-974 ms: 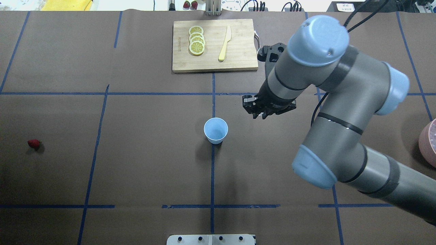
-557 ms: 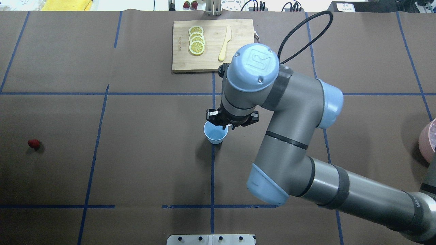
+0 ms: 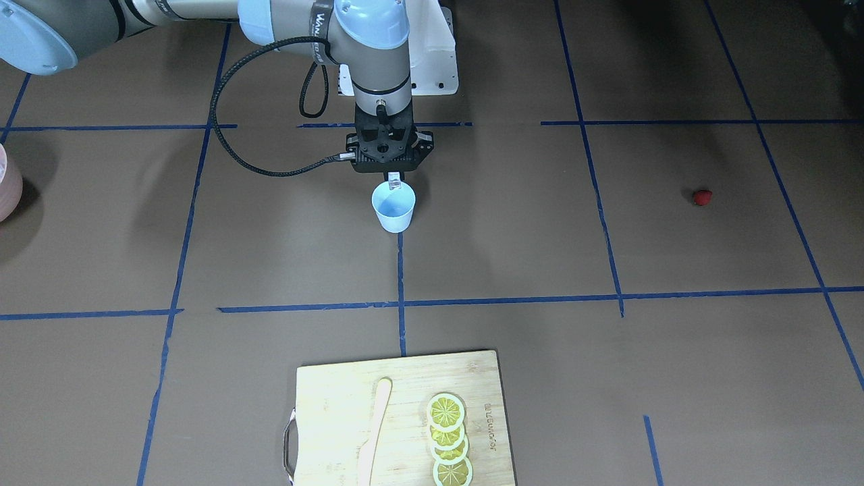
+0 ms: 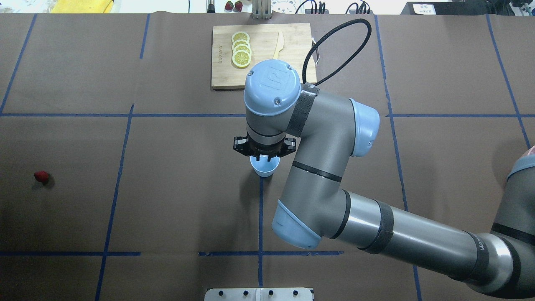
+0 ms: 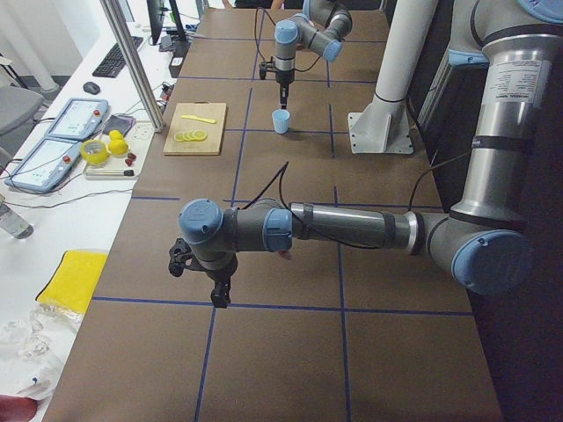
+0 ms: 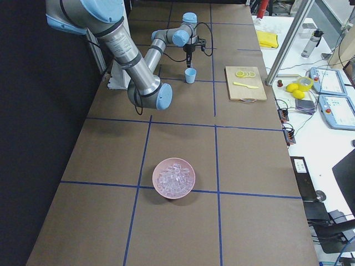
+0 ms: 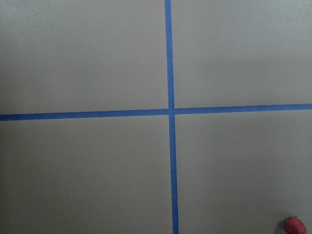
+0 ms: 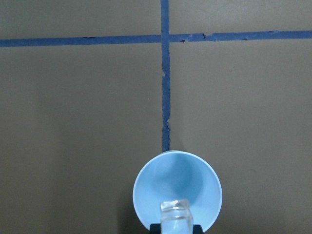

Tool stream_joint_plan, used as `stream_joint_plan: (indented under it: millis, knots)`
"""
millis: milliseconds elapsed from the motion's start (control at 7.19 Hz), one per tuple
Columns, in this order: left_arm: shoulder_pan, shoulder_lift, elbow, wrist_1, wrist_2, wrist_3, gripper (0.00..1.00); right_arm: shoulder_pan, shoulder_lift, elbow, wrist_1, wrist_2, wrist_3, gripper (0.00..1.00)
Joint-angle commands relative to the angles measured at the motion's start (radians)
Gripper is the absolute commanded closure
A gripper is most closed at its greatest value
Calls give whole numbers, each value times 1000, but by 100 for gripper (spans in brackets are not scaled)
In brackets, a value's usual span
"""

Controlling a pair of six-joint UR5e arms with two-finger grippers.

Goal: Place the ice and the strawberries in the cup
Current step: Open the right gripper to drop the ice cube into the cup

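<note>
Smack in the centre of the overhead view, the right gripper hangs straight down over the cup, fingers pinched narrow on one ice cube. On the right wrist cam the cube sits at the bottom middle of the frame, over the near edge of the cup's mouth. The cup stands upright on a blue tape line.

More ice is piled in a pink bowl, low in the middle of the right-side view, well apart from the cup. The strawberry lies at the far left of the overhead frame, and peeks in at the lower right corner of the left wrist cam.

The left gripper only shows in the left-side view, high over the table, so I can't tell if its fingers are wide or narrow. A cutting board with lemon slices and a knife sits at top centre of the overhead.
</note>
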Motion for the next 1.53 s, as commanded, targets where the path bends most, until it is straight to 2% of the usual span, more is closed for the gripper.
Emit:
stream_joint_plan:
  millis: [0,139,557,696,1113,1253,1392]
  knots:
    - [0,-1,0,0,0,0,0,-1,3,-15,0,-12,0,97]
    - [0,-1,0,0,0,0,0,-7,1,-15,0,-14,0,80]
    - [2,-2,1,0,0,0,0,-20,0,-14,2,-15,2,12]
    - [2,-2,1,0,1,0,0,-20,0,-14,2,-17,2,3]
    - [2,-2,0,0,1,0,0,-8,-2,-2,0,-22,-1,2]
    - [0,-1,-2,0,0,0,0,20,-11,32,-6,-16,-3,1]
    - [0,-1,-6,-2,0,0,0,58,-69,105,-8,-11,-20,1]
